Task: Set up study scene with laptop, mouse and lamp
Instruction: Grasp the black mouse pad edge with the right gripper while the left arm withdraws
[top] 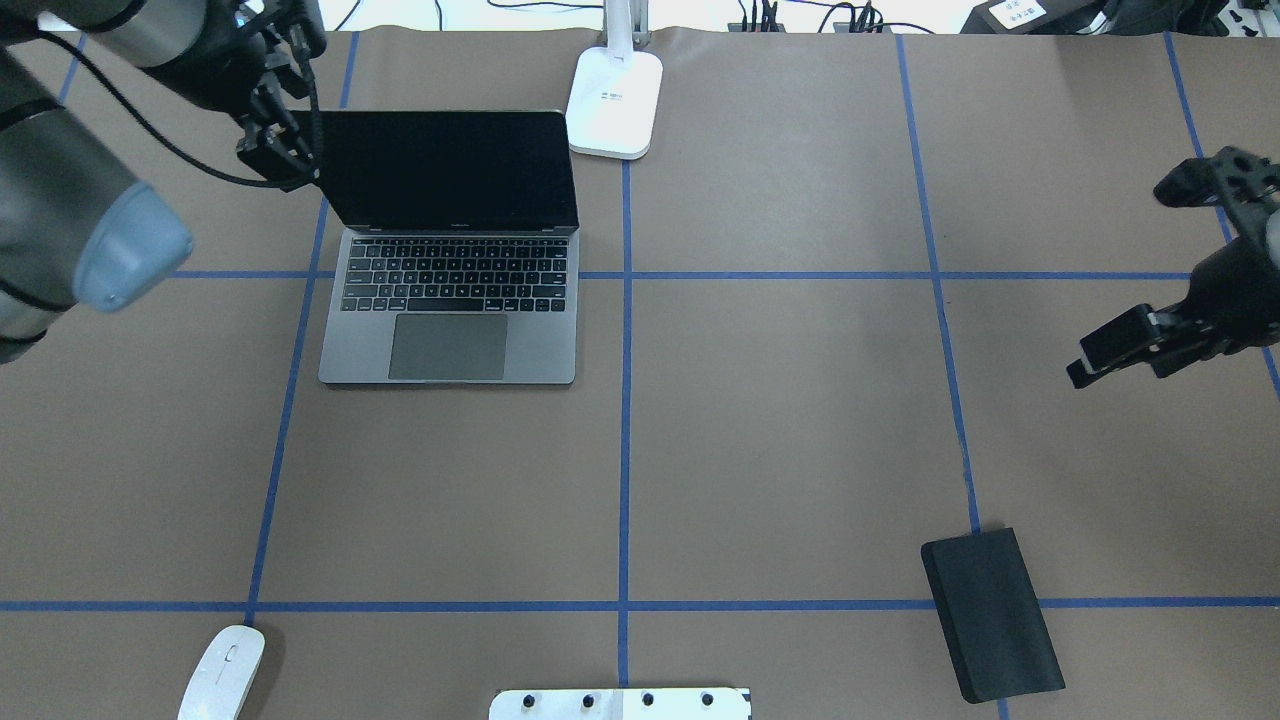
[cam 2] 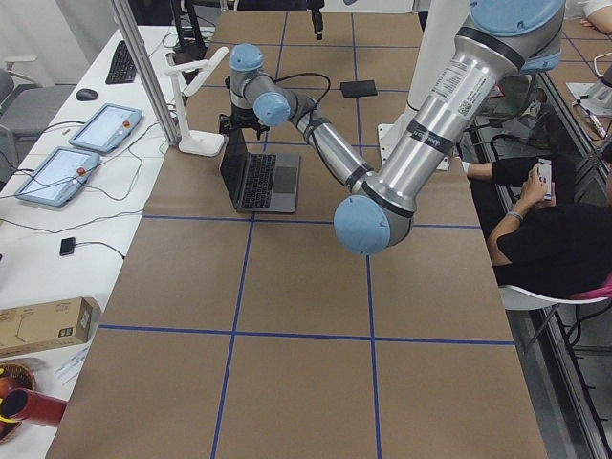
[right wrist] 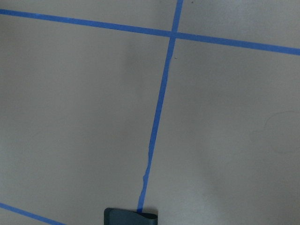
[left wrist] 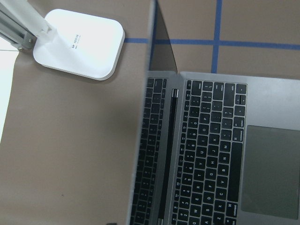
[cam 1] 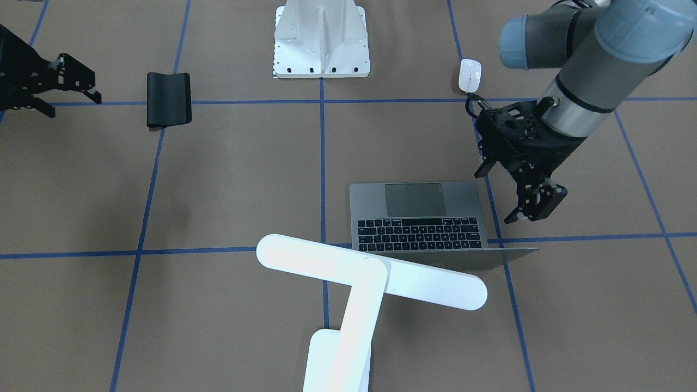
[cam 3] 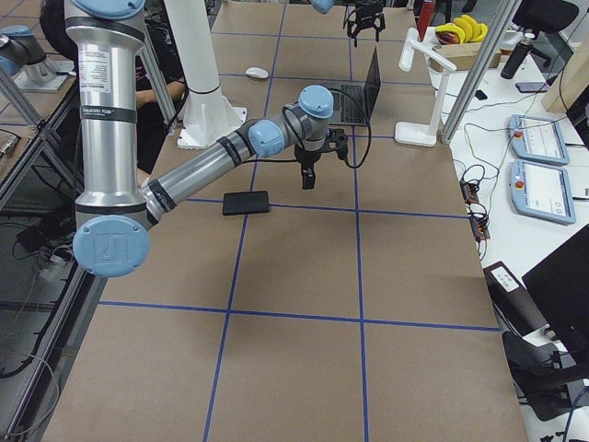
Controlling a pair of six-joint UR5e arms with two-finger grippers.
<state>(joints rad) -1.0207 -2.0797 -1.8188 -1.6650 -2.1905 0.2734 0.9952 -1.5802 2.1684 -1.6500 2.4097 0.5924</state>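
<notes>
The grey laptop [cam 1: 419, 223] stands open on the table, and in the overhead view [top: 450, 300] its dark screen is raised at the far side. The white lamp [cam 1: 370, 269] stands just behind it, its base [top: 615, 100] beside the screen's right corner. The white mouse [cam 1: 469, 75] lies near the robot's base, at the near left in the overhead view [top: 222, 672]. My left gripper [cam 1: 498, 196] is open and empty, hovering by the screen's upper left corner [top: 285, 150]. My right gripper [cam 1: 75, 107] is open and empty over bare table at the right [top: 1125, 280].
A flat black pad [cam 1: 169, 99] lies at the near right in the overhead view [top: 992, 615], and its edge shows in the right wrist view [right wrist: 130, 216]. The white bolted pedestal [cam 1: 321, 41] stands at the robot's side. Blue tape lines cross the brown table.
</notes>
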